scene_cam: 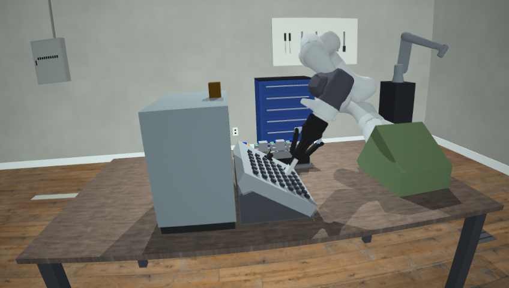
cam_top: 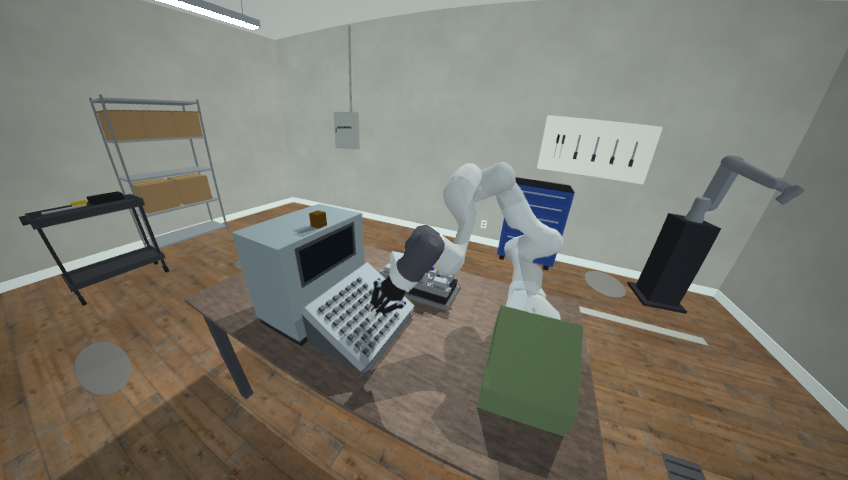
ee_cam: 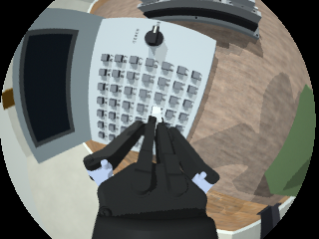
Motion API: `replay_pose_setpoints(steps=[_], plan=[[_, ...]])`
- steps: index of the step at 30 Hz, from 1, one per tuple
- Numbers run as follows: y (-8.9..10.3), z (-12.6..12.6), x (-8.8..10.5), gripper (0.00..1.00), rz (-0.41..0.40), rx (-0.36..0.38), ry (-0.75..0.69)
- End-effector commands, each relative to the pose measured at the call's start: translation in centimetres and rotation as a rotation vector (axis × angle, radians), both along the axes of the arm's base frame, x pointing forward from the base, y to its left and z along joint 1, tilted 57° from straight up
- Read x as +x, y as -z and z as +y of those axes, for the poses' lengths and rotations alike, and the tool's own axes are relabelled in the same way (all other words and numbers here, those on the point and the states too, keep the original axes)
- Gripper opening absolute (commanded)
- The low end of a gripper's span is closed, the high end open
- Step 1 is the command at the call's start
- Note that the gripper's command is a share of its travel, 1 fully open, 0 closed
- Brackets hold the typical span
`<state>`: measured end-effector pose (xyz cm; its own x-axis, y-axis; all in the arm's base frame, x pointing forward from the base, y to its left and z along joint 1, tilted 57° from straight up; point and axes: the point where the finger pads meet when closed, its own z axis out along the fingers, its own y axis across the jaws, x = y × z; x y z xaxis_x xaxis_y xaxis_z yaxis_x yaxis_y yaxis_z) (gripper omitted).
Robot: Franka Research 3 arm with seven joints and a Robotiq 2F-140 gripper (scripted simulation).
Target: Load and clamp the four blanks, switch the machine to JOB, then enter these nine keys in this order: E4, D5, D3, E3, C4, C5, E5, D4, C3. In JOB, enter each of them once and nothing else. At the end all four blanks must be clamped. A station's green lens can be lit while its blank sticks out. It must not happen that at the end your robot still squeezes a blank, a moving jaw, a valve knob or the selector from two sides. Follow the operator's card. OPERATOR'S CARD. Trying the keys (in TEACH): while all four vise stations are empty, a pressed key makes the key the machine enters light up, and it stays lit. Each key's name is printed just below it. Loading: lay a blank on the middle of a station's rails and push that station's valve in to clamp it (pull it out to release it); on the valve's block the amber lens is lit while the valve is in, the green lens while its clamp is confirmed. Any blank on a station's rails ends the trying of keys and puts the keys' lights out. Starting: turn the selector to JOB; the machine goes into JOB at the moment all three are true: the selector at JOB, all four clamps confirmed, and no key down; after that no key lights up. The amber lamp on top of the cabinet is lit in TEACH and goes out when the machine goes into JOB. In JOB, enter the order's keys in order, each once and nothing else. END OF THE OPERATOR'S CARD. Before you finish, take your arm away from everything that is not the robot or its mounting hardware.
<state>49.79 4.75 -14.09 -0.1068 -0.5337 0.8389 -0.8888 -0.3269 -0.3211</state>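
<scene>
The sloped grey keypad (cam_top: pixel 358 315) stands in front of the cabinet (cam_top: pixel 297 261); it also shows in the exterior view (scene_cam: pixel 275 174) and the wrist view (ee_cam: pixel 152 94). No key is lit. My gripper (ee_cam: pixel 155 113) is shut and empty, its tip just over a key in the keypad's middle right part; I also see it in the top and exterior views (cam_top: pixel 383 304) (scene_cam: pixel 290 167). The black selector knob (ee_cam: pixel 155 35) sits at the keypad's top. The lamp (scene_cam: pixel 214 89) on top of the cabinet is dark.
A green box (scene_cam: pixel 405 162) stands on the table to the right, by the arm's base. The cabinet's dark screen (cam_top: pixel 325 252) rises just left of the keypad. A blue drawer chest (scene_cam: pixel 280 107) stands behind the table.
</scene>
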Motion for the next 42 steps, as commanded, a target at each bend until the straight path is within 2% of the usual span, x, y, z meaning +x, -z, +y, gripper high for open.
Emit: replay_pose_setpoints(steps=[1, 42], plan=[[0.1, -0.2, 0.2, 0.0, -0.004, 0.003, 0.0], [0.7, -1.2, 0.8, 0.0, -0.004, 0.003, 0.0]])
